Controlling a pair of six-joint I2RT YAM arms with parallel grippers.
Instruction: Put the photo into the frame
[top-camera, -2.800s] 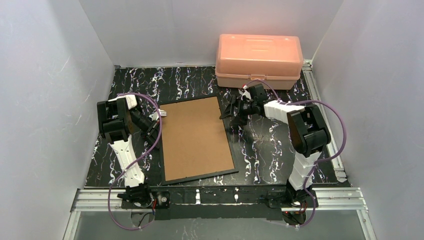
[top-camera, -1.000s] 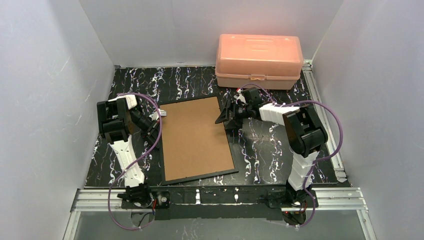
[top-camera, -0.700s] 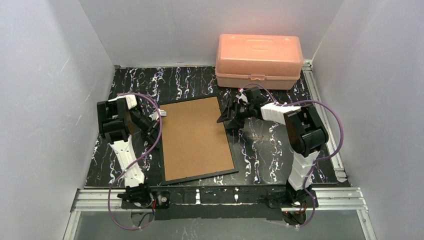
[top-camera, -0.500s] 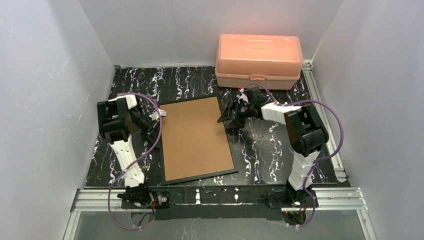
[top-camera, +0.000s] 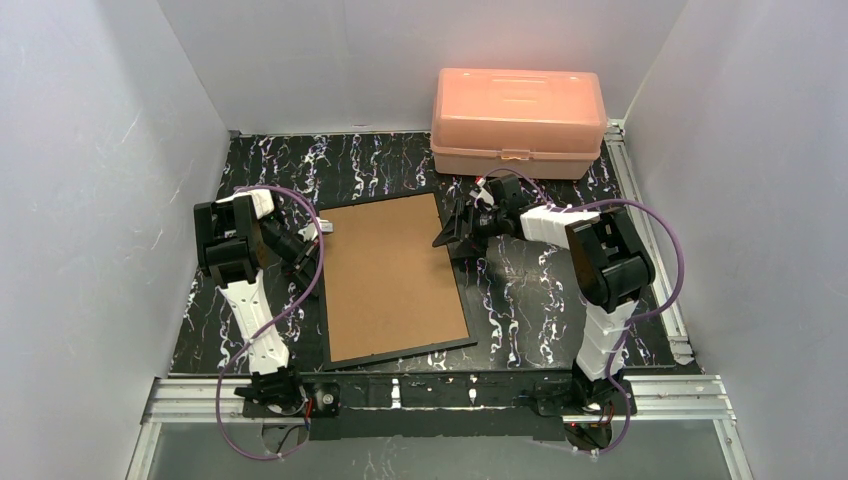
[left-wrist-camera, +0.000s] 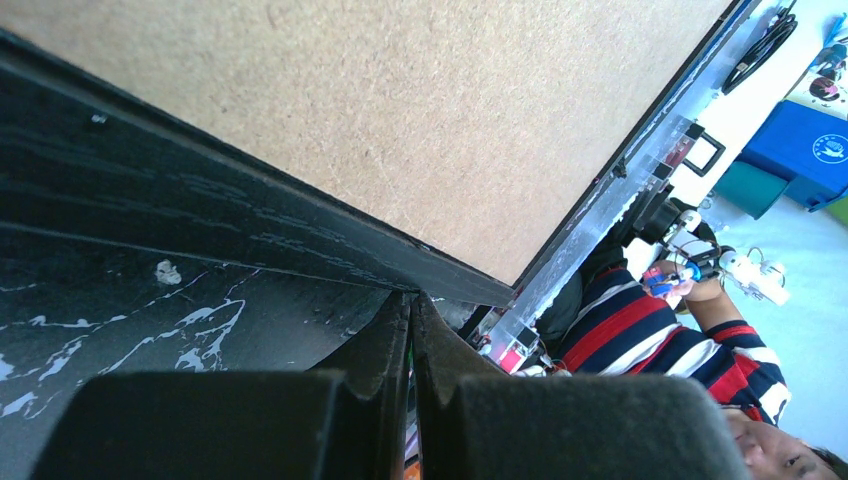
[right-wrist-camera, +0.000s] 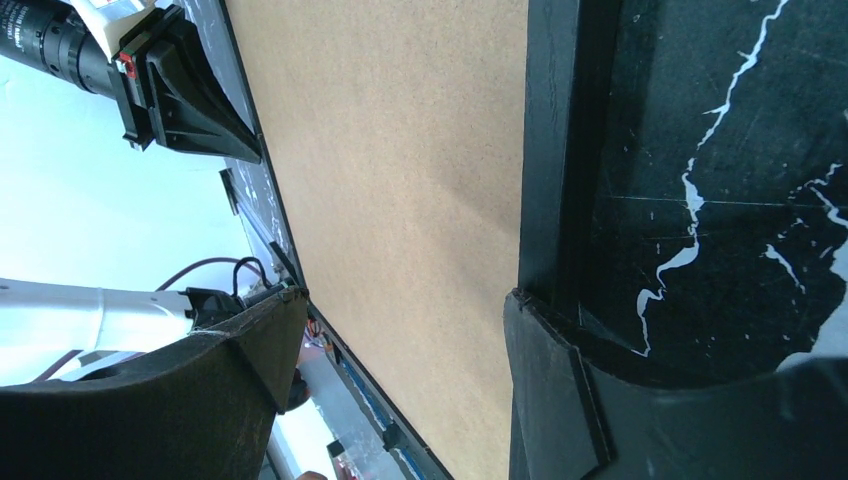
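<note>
While the thin black rectangular picture frame (top-camera: 395, 278) is lying face down in the middle of the table, its brown fibreboard back (left-wrist-camera: 400, 120) is facing up, matte and finely speckled, with the narrow black rim running around it. It is sitting a little askew, its long sides slanting across the black, white-veined marble-pattern tabletop (top-camera: 380, 160).

Over at the frame's left long edge, the left gripper (top-camera: 308, 250) is resting low by the rim. From the left wrist view its two black fingers are pressed flat together (left-wrist-camera: 412, 300) with nothing between them, and the tips are pointing at the black moulding.

Across the board, near the frame's far right corner, the right gripper (top-camera: 452, 235) is angling down. Its wrist view is showing the fingers spread wide (right-wrist-camera: 405, 300): one blunt black pad (right-wrist-camera: 545, 380) is sitting right at the rim on the table side, the other is hanging over the fibreboard. Whether either pad is pressing on the frame, I cannot tell.

Further back, a salmon-pink plastic box (top-camera: 518, 105) with rounded corners and a closed lid is standing against the rear wall. Purple cables (top-camera: 660, 250) are looping over both white-and-black arms, and a ribbed aluminium rail (top-camera: 440, 395) is running along the near edge.
</note>
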